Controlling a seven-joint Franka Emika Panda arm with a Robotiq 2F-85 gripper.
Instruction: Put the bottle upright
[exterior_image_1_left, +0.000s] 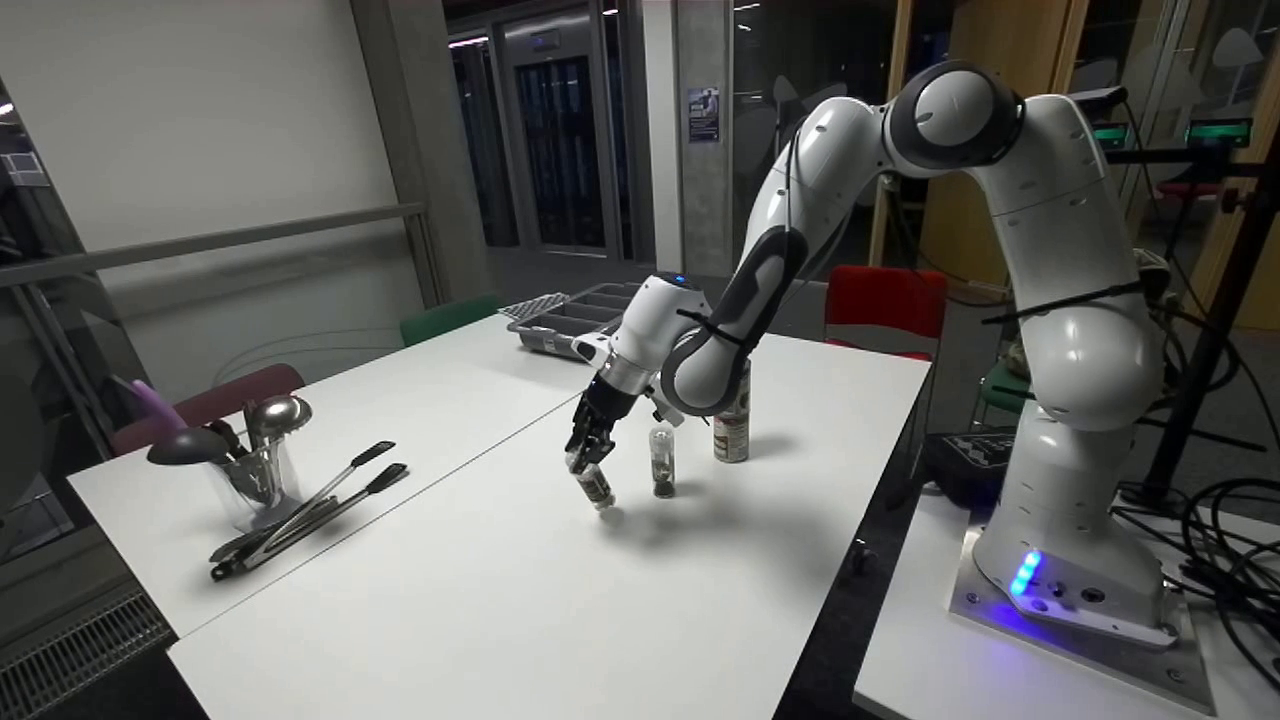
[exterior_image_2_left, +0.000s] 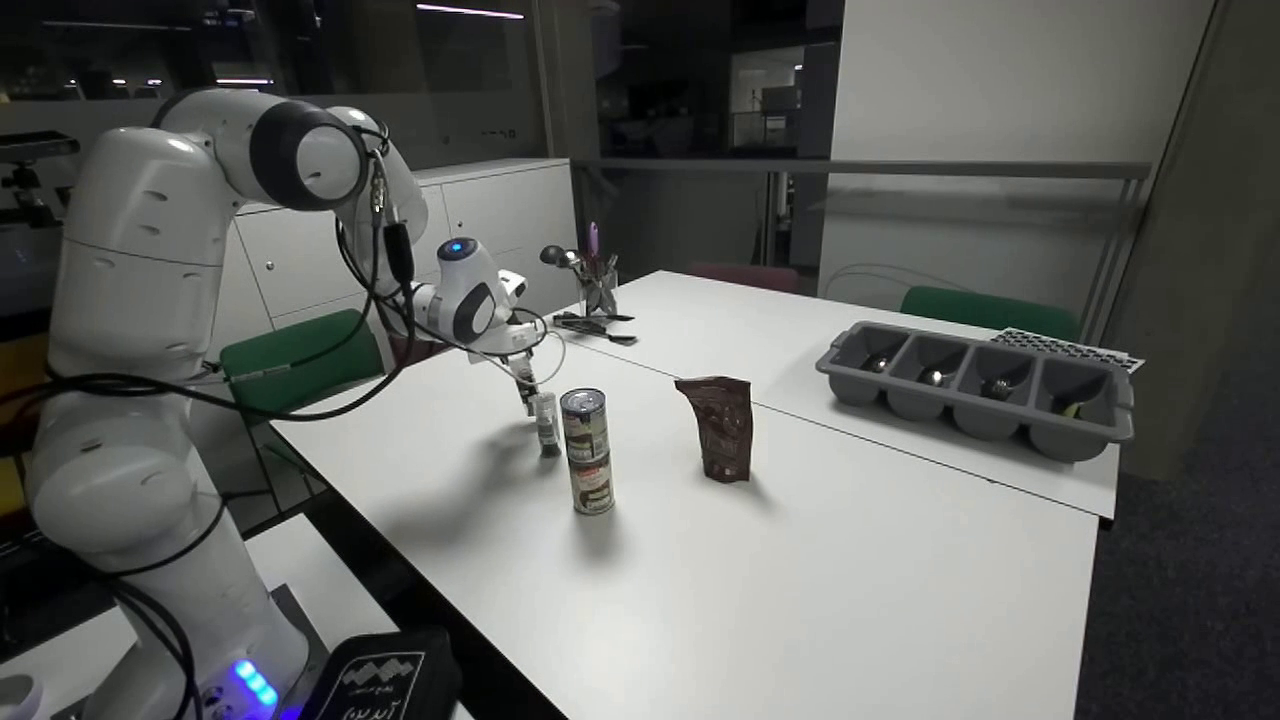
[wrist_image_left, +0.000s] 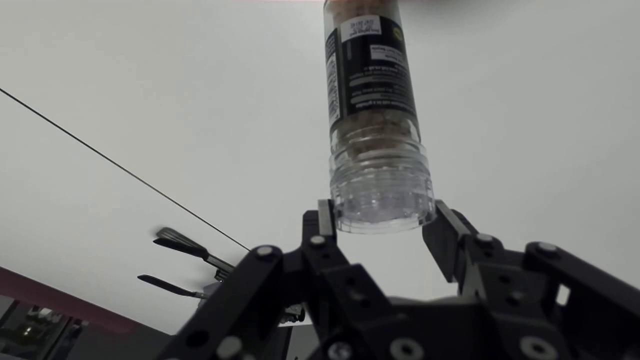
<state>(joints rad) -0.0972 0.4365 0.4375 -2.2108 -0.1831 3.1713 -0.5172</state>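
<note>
The bottle (wrist_image_left: 372, 75) is a short clear cylinder with a dark label, brownish contents and a clear cap. My gripper (wrist_image_left: 382, 210) is shut on it at the cap end, with one finger on each side. In an exterior view the bottle (exterior_image_1_left: 596, 487) hangs tilted below the gripper (exterior_image_1_left: 590, 458), its far end low over the white table; whether it touches is unclear. In an exterior view the gripper (exterior_image_2_left: 516, 353) is just behind a similar standing bottle (exterior_image_2_left: 547, 425), and the held bottle is mostly hidden there.
The similar clear bottle (exterior_image_1_left: 663, 462) stands close beside the held one. Two stacked cans (exterior_image_2_left: 588, 450) and a brown pouch (exterior_image_2_left: 725, 430) stand nearby. A grey compartment tray (exterior_image_2_left: 975, 385) is at the table's far side. Utensils in a clear holder (exterior_image_1_left: 255, 480) and tongs (exterior_image_1_left: 310, 520) lie further off.
</note>
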